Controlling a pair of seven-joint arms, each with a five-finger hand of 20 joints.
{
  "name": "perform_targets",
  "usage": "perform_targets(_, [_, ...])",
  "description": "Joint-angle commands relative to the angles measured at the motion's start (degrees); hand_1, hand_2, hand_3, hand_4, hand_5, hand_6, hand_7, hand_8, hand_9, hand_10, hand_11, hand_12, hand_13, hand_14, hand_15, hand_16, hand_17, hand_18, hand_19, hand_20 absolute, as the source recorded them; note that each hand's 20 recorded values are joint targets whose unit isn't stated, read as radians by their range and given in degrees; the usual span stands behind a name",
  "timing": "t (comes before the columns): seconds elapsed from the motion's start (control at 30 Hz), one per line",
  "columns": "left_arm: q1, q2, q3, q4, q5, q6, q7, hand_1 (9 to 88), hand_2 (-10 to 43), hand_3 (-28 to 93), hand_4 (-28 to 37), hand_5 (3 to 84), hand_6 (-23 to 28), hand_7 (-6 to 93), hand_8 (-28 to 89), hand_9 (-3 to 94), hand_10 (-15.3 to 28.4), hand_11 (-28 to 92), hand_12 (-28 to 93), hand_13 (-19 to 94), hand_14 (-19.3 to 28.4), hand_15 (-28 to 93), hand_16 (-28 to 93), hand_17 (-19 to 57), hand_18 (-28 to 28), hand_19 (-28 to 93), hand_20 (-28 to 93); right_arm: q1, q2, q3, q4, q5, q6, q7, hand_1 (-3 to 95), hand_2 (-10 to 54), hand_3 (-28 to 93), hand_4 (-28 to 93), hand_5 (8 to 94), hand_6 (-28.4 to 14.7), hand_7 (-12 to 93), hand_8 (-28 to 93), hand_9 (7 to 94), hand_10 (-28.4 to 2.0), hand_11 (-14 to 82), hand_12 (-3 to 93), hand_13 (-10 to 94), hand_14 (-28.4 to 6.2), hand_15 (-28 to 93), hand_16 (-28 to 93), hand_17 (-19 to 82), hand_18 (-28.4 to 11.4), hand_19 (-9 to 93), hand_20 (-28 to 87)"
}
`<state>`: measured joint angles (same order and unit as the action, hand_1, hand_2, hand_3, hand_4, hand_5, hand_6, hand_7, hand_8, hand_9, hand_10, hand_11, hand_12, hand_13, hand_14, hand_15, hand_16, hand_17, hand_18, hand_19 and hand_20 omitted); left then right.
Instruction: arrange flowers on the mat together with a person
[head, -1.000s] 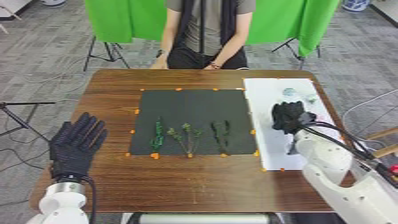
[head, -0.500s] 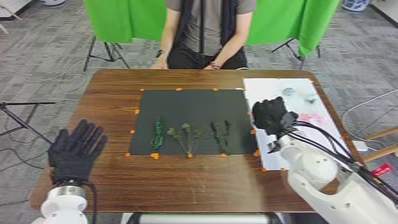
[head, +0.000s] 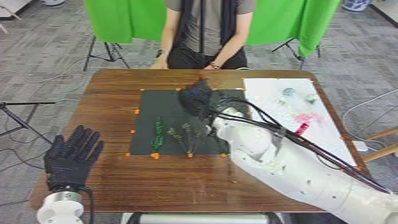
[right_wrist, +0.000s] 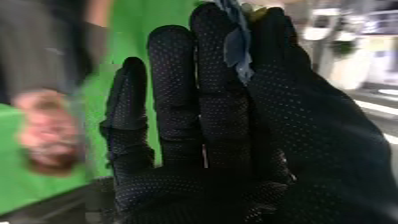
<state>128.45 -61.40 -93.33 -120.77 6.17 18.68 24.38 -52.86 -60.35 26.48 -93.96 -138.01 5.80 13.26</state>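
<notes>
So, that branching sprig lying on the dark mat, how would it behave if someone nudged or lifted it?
The sprig is probably light, as its stems look thin. Its branches fan out flat on the mat, so a push would likely swivel it rather than roll it. Lifted by one branch, it might sag or tilt.

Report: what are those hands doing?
Black-gloved right hand over black mat, pinching blue-grey leafy sprig. Left hand open, left of mat. Green sprigs on its near part.
</notes>
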Motion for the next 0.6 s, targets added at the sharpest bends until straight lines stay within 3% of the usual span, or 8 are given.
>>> perform_targets(0.03, [-0.7, 1.55, 1.99, 0.3, -0.52, -0.37, 1.93, 24.9, 17.1, 74, -28.3, 49.6, 8.6, 11.6, -10, 44.7, 14.2, 19, 6, 36, 15.5, 30, -8, -3.2, 17.0, 44, 8, 5.6, -11.6, -4.7, 6.6, -2.9, 2.0, -4.8, 62.1, -9.5, 63, -28, 77.9, 3.0, 33, 0, 88.9, -7.3, 11.5, 43.5, 63, -8.5, 49, 43, 24, -21.0, 71, 41])
perform_targets(0.2, [-2.5, 3.05, 3.3, 0.75, -0.77, -0.89, 3.31, 25.1, 17.1, 74, -28.3, 49.5, 8.7, 11.5, -10, 44.7, 14.2, 19, 6, 36, 15.4, 30, -8, -3.2, 17.1, 44, 8, 6.8, -15.3, -7.6, 10.0, -0.4, 1.5, -3.4, 61.9, -9.5, 63, -28, 77.4, 3.2, 34, 0, 88.7, -7.3, 11.6, 43.3, 63, -8.2, 49, 43, 24, -20.8, 71, 40])
perform_targets(0.33, [-4.0, 3.33, 4.13, 1.25, -0.77, -1.18, 3.2, 25.1, 17.1, 74, -28.3, 49.5, 8.6, 11.5, -10, 44.7, 14.2, 19, 6, 36, 15.4, 30, -8, -3.2, 17.0, 44, 8, 3.0, -17.6, -5.0, 12.1, 1.7, 0.9, -2.8, 61.6, -9.5, 63, -28, 77.0, 3.3, 35, -1, 88.5, -7.4, 11.6, 43.2, 63, -8.1, 49, 43, 24, -20.8, 71, 40])
perform_targets(0.43, [-4.5, 4.44, 4.98, 1.5, -1.32, -1.4, 4.01, 25.2, 17.0, 74, -28.3, 49.5, 8.6, 11.6, -10, 44.7, 14.2, 19, 6, 36, 15.4, 30, -8, -3.2, 17.0, 44, 8, 2.2, -17.7, -5.8, 12.9, 1.4, 1.3, -1.7, 61.3, -9.5, 64, -28, 76.8, 3.3, 35, -1, 88.3, -7.4, 11.7, 43.1, 63, -8.2, 49, 43, 24, -20.8, 71, 40])
perform_targets(0.6, [-5.4, 4.5, 5.25, 1.85, -1.04, -1.33, 3.27, 25.4, 17.1, 74, -28.3, 49.5, 8.7, 11.5, -10, 44.7, 14.2, 19, 6, 36, 15.4, 30, -8, -3.2, 17.0, 44, 8, 2.8, -17.1, -9.4, 13.4, 1.3, 2.3, 0.8, 60.8, -9.5, 64, -28, 76.0, 3.3, 36, -1, 88.0, -7.6, 11.6, 42.8, 63, -8.2, 49, 43, 24, -20.7, 71, 39])
